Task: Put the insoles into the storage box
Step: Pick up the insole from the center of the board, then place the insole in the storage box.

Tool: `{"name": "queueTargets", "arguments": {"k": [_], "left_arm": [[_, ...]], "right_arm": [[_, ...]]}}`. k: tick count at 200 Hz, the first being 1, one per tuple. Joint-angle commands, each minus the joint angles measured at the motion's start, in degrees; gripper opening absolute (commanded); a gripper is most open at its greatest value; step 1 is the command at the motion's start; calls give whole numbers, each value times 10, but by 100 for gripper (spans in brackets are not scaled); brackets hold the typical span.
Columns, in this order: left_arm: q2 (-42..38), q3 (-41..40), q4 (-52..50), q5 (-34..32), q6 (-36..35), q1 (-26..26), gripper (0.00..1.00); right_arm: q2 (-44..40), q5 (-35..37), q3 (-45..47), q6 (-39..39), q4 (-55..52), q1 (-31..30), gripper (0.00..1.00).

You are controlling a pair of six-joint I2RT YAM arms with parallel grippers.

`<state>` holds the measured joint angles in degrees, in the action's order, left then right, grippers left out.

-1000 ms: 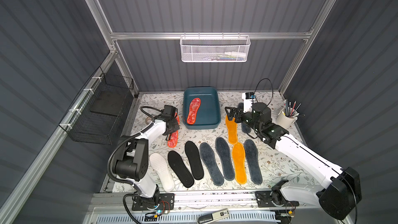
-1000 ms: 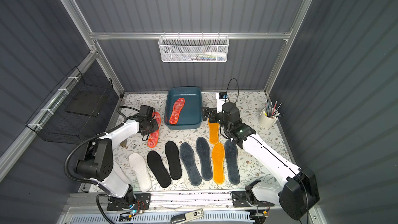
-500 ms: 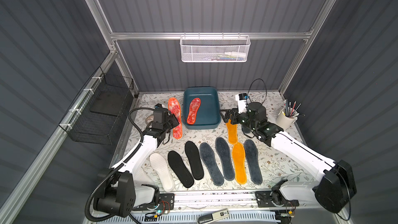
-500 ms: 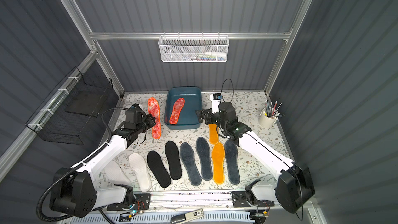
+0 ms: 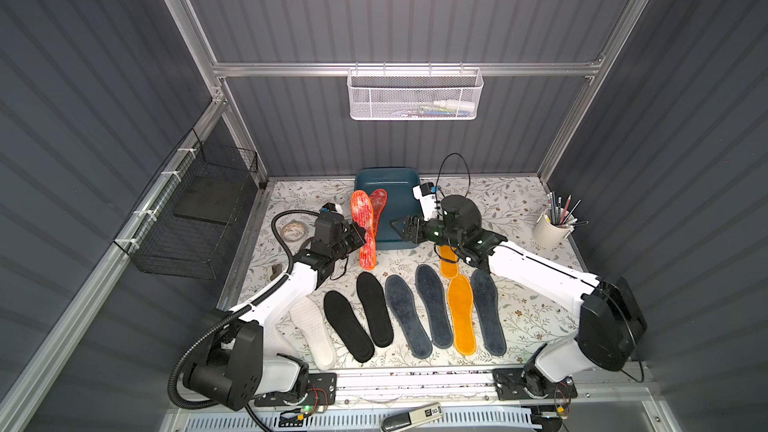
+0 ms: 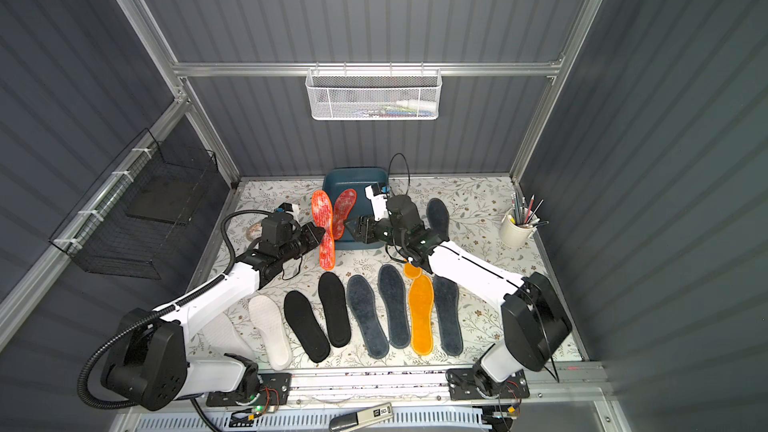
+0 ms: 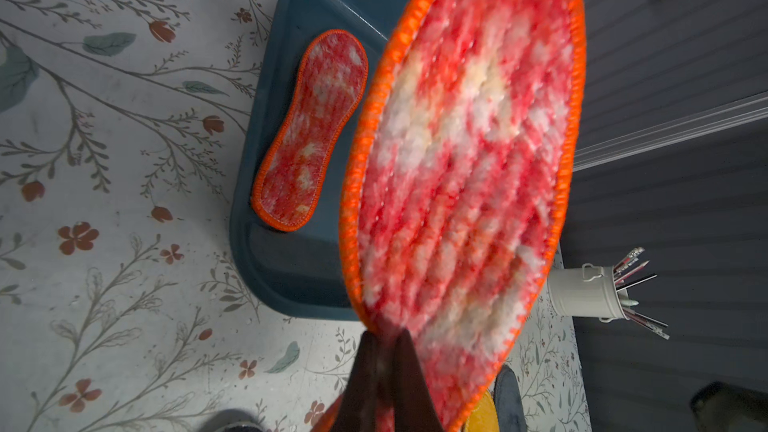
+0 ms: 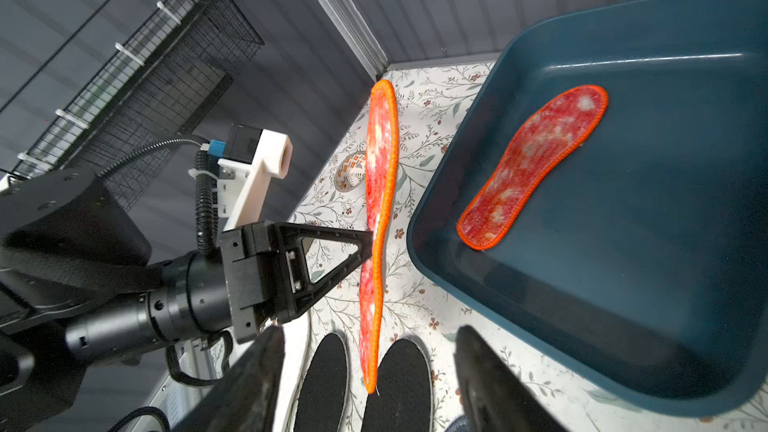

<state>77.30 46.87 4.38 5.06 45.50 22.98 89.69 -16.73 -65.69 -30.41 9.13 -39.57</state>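
Several grey insoles show in a top view.

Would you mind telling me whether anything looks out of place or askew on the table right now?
One red-orange insole is held on edge, pinched by the jaws of the left gripper beside the storage box, not in it. A matching insole lies flat inside.

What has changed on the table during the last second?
The left gripper lifted the mottled red-orange insole off the table and holds it on edge beside the storage box. The right gripper moved toward it, jaws narrowing. The insole in the box and the row of insoles stayed.
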Motion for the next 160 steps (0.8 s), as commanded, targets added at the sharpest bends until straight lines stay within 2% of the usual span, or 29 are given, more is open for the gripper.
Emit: {"name": "queueTargets", "arguments": {"k": [1,132,160], "left_arm": [[5,12,20,12,6,6,0],[6,18,16,27,-11,9,0],[8,17,22,35,-11,9,0]], "right_arm": [[31,-2,-42,-8,-13,-6,61],[165,-10,-139,-25,-39,-28,42],[185,-18,-156,-31,-43,-31,34]]}}
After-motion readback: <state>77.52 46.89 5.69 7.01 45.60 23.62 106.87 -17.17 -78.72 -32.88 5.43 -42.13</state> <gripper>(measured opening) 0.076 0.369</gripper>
